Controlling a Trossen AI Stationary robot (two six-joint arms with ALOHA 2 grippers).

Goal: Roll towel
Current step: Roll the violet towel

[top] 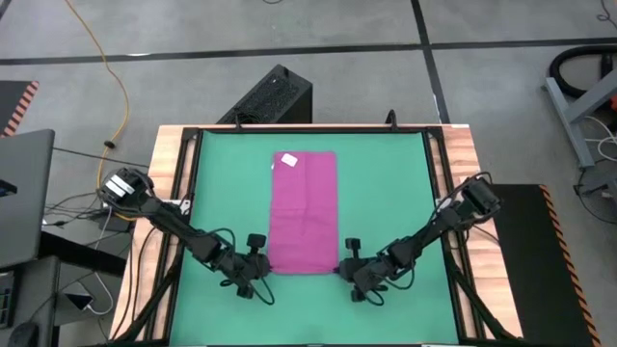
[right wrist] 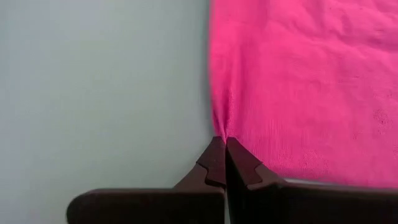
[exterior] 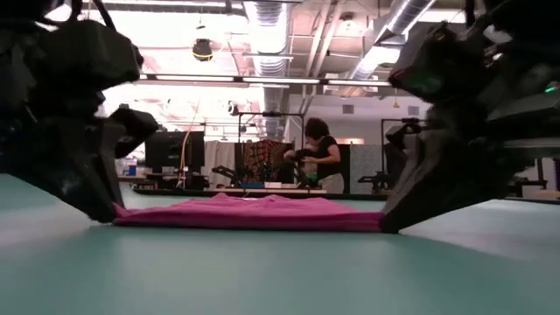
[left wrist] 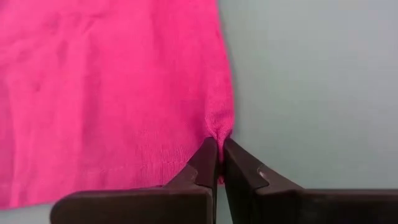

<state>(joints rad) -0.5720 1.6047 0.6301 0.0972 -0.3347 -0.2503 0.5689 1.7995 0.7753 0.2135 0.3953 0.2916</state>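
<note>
The left claw (top: 258,267) is down low on the green mat (top: 395,193), at the near left corner of the towel (top: 304,212). Its two dark fingers (left wrist: 205,163) are squeezed tight together. In the left wrist view a little bit of the pink cloth at that corner is pinched between the tips, and the cloth puckers up there.

The towel lies flat and long in the middle of the mat on the tabletop (top: 172,164). It is pink, and it has a small white tag (top: 288,161) at the far end, away from both claws. From the low view the towel (exterior: 249,213) looks like a thin pink strip on the mat, with a dark claw at each end of it.

The right claw (top: 350,267) is down at the near right corner of the towel. Its fingers (right wrist: 241,167) are pressed tight together too. In the right wrist view the very edge of the pink cloth is nipped between the tips, and small folds run up from that spot.

Far behind the tabletop, in the room, a person (exterior: 321,156) in a dark top is bent over a desk.
</note>
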